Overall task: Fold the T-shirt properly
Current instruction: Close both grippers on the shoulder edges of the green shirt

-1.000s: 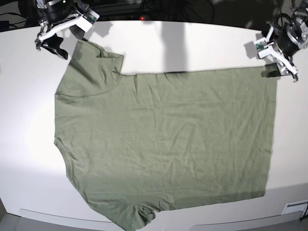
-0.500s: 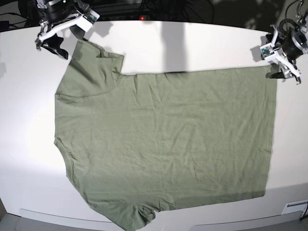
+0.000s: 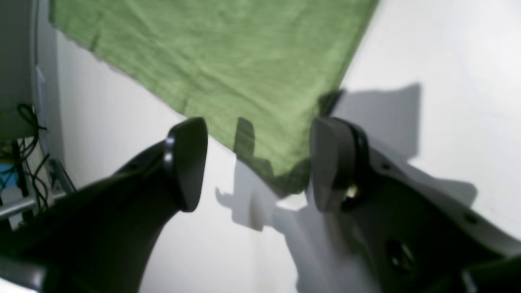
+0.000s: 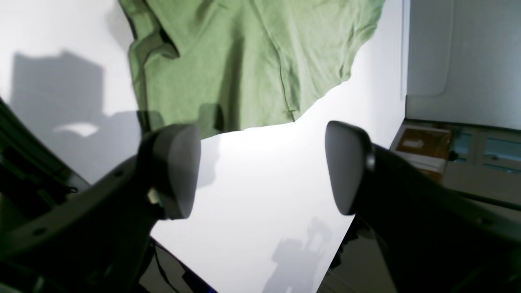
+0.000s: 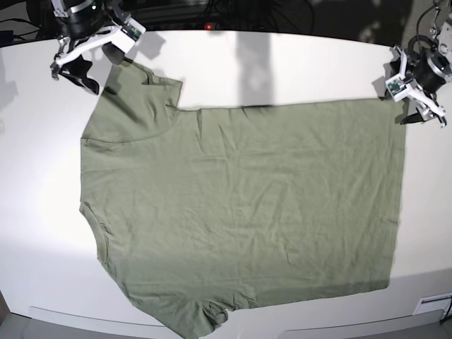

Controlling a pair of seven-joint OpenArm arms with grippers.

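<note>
Sage-green short-sleeved T-shirt, spread flat and unfolded on a white table; slightly wrinkled all over; collar end toward the base view's left, straight hem along the right; one sleeve reaching the far left corner, its edge a little turned over; the other sleeve at the near edge, bunched; hem corner flat at the far right
</note>
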